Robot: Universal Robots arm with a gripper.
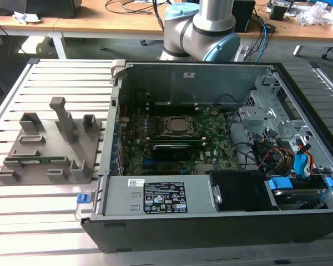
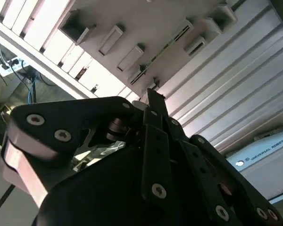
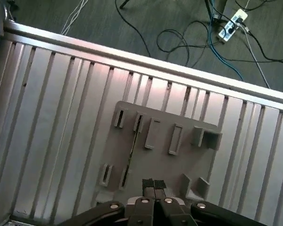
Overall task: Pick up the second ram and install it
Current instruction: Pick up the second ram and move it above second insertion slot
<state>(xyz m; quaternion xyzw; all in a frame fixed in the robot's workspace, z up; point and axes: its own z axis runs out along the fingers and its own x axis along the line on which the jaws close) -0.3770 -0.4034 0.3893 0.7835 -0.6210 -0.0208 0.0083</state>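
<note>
The slatted table [image 3: 52, 117] and gray fixture [image 3: 162, 165] lie below the gripper [image 3: 153, 183], whose fingertips are together and empty. The second ram [image 3: 132, 149] sits on edge in the fixture's slots, below and just aside of the tips. This looks like the approach stage; grasping calls for parted fingers straddling that thin edge.

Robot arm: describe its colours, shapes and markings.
The silver-grey tubular robot arm has pale blue joint caps. Its matte black pincer is built of flat linkage plates joined by round silver screws, narrowing to two slim square-tipped fingers.
</note>
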